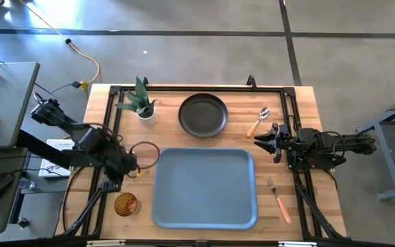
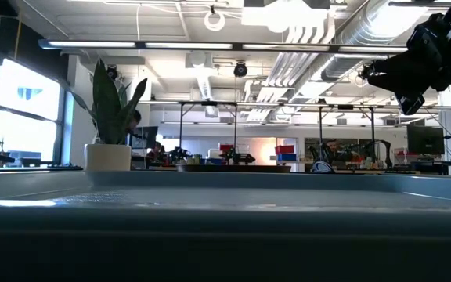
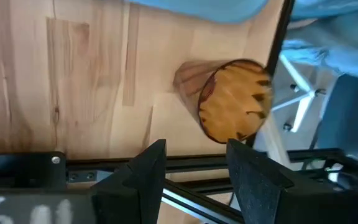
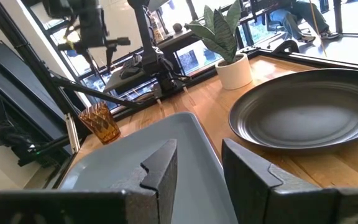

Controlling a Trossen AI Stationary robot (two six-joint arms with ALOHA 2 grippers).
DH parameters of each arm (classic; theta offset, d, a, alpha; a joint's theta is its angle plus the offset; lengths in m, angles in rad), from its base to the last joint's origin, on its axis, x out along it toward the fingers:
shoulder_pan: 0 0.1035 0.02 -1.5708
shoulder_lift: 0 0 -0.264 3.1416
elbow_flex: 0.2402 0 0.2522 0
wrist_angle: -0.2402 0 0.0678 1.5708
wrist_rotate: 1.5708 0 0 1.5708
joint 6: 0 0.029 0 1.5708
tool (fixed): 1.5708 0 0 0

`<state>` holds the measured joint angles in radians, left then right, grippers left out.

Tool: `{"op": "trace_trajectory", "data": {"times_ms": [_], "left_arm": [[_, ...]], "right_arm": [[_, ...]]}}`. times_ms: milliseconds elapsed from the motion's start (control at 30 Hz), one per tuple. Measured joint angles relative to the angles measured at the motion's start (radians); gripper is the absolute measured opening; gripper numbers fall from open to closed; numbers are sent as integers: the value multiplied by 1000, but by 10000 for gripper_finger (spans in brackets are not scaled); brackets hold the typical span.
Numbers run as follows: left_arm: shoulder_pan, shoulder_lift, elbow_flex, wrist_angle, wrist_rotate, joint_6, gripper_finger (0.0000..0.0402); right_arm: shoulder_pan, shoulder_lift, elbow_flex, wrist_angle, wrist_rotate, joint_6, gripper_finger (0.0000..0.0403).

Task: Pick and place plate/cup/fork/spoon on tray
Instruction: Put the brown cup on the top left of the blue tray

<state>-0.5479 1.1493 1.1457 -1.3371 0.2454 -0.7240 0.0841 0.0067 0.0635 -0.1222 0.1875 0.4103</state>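
1. Wooden desk (image 1: 307,110) is carrying every item; the light blue-grey tray (image 1: 204,186) is lying at its middle, nothing resting in it yet.
2. Plate (image 1: 203,114), dark and round, is sitting on the desk just beyond the tray's far edge, apart from it.
3. Cup (image 1: 125,204), amber glass, is standing near the front corner on the left arm's side, just beside the tray but not touching it.
4. Spoon (image 1: 258,121) is lying to the right of the plate; fork (image 1: 278,197) is lying to the right of the tray near the front. Both are on bare wood.
5. Left gripper (image 1: 132,166) is hovering just beside the tray's left edge, with the cup near it toward the front; its fingers (image 3: 143,180) are standing partly apart and holding nothing, and its wrist view is looking down on the cup.
6. Right gripper (image 1: 265,139) is hanging above the desk between spoon and tray corner, well raised in the low view; its fingers (image 4: 160,168) are parted and empty, facing the plate and tray.
7. White pot with a green plant (image 1: 142,104) is standing left of the plate; not part of the job.
8. Step in hand, by judgement: an opening approach, nothing placed so far. The left arm appears to be lining up on the cup.
9. Next move, by judgement: lowering the spread fingers over the cup's rim or wall, closing gently on the glass, then lifting clear of the tray's raised rim before setting down inside.
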Motion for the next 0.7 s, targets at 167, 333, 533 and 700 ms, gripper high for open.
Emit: {"op": "trace_trajectory", "data": {"times_ms": [167, 333, 533, 700], "left_arm": [[-33, 55, -21, 7, -37, -32, 156], [-53, 104, -21, 20, -47, -35, 156], [-82, 150, -21, 75, -48, -51, 156], [-110, 193, -20, 74, -48, -52, 156]], "right_arm": [[0, 0, 0, 0, 0, 0, 116], [0, 0, 0, 0, 0, 0, 116], [0, 0, 0, 0, 0, 0, 116], [0, 0, 0, 0, 0, 0, 116]]}}
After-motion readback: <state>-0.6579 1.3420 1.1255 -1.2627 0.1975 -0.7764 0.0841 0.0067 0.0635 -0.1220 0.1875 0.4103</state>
